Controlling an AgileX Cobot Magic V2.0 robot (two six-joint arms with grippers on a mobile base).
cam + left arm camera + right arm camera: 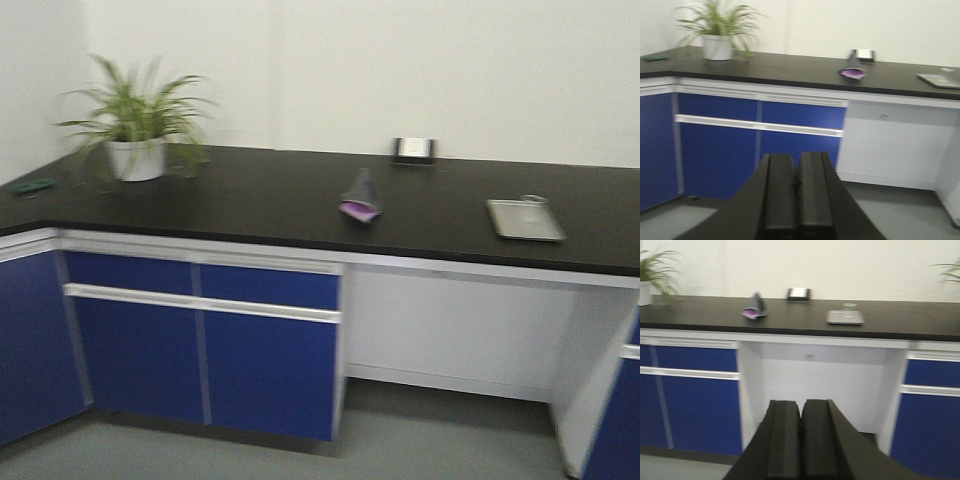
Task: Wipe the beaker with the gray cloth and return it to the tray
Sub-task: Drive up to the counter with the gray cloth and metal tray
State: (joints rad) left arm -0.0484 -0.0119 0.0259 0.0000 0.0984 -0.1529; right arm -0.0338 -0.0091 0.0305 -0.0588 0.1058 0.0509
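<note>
The silvery tray [518,222] lies on the black counter at the right, with a clear beaker [534,200] at its far edge. A gray cloth [361,192] stands in a peak mid-counter, with something purple at its base. The tray [939,80] and cloth [853,67] show far right and centre in the left wrist view, and again in the right wrist view, tray [845,316] and cloth [756,307]. My left gripper [795,172] and right gripper [801,415] are both shut and empty, low in front of the cabinets, well short of the counter.
A potted plant [135,140] stands at the counter's left back corner, with a small green item [33,185] near it. A black and white box [414,148] sits against the wall. Blue cabinets [200,340] flank a white recess [450,330] under the counter.
</note>
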